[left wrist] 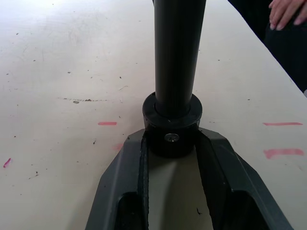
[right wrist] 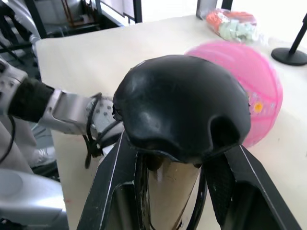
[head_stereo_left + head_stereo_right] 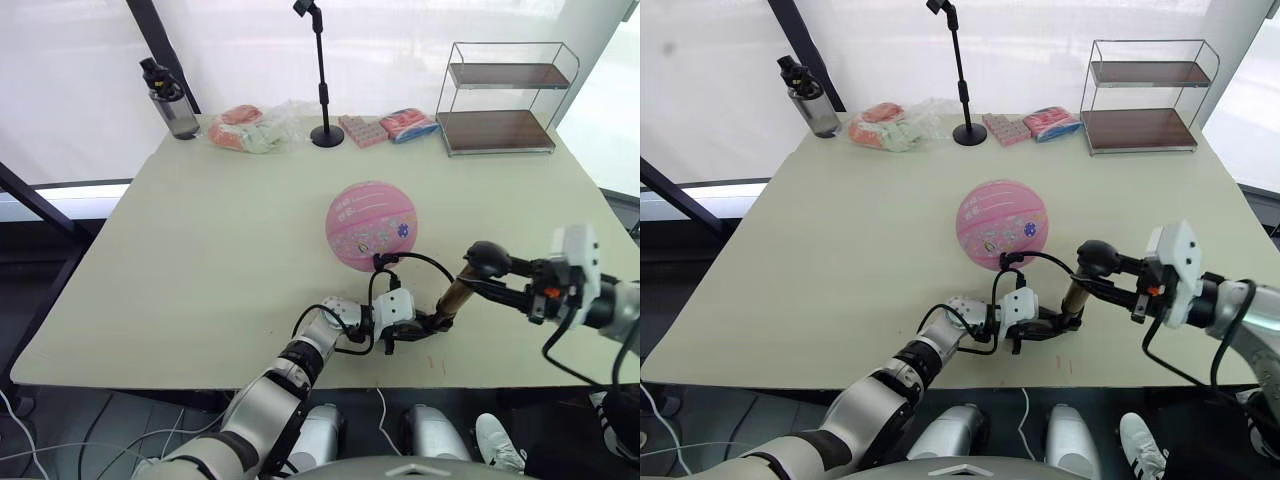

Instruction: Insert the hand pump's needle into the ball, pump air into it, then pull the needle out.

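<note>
Tilted, the hand pump (image 3: 452, 297) — bronze barrel, black knob.

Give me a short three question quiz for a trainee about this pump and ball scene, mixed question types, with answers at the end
1. True or false: the ball lies on the wire shelf.
2. Which gripper clamps the hand pump at its base: A left, B right?
3. Fill in: the right gripper holds the pump just under its black ____.

Key: 1 false, it lies on the table. 2 A, the left gripper. 3 knob.
</note>
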You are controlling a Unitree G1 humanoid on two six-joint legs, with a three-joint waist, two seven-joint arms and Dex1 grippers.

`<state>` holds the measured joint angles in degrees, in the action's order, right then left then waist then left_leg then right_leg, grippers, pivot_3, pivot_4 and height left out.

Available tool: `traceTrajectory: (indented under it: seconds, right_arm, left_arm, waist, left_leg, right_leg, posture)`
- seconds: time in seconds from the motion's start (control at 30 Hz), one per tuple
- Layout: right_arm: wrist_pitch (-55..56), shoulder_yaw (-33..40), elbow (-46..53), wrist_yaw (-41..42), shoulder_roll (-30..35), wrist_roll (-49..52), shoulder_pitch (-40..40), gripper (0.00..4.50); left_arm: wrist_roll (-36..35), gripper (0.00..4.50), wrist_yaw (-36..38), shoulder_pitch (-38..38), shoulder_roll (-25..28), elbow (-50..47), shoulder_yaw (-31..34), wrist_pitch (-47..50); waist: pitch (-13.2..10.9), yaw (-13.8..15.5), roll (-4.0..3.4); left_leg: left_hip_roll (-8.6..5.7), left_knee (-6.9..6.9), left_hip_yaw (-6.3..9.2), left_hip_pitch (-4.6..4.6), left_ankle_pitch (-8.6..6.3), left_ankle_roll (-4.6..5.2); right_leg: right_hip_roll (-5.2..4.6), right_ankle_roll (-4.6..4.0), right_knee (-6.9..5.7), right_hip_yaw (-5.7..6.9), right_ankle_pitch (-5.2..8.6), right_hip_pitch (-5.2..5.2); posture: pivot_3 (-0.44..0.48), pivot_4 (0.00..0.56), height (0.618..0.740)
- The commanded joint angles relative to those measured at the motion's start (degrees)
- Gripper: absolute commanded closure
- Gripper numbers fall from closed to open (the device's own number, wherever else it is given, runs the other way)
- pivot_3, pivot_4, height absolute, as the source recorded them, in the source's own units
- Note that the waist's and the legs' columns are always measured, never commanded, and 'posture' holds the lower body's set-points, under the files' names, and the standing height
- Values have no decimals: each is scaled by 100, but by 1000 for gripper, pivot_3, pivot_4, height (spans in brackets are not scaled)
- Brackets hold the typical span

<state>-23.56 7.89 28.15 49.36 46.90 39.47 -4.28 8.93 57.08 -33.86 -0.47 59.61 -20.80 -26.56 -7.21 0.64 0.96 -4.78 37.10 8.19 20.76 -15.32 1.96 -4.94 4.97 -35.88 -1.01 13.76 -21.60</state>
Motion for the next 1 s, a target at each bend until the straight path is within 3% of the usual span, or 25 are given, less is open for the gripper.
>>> traceTrajectory:
  seconds: [0.03,0.4,0.7,1.0]
  right_arm:
    - [96,-649,-690,-210,-246,-885,-335,3420]
    - [368,-920,-803,-233,-529,-1306,-317,3420]
    - [-730,721,71,-81,159,480,467,3420]
    - [-1691,1923,140,-32,1065,1718,1213,3420]
  left_arm:
    - [97,3405,101,234,68,263,-78,137]
    - [88,3405,121,239,60,255,-72,149]
    - [74,3405,135,260,78,246,-71,159]
    - [60,3405,121,217,77,283,-113,135]
  waist:
    - [3,-1,1]
    - [17,-5,-18]
    - [-49,29,-57]
    - [-90,37,-62]
  left_leg:
    - [0,0,0,-1,0,0]
    - [1,-3,0,-3,0,0]
    - [-12,0,1,25,0,1]
    - [-17,16,7,64,1,1]
  right_leg:
    - [0,0,0,-1,0,0]
    - [4,-1,0,-3,0,-1]
    - [-7,-2,1,-3,-1,-11]
    - [-14,-2,3,7,-3,-35]
  posture:
    - [0,150,740]
    - [0,150,740]
    - [0,150,740]
    - [0,150,740]
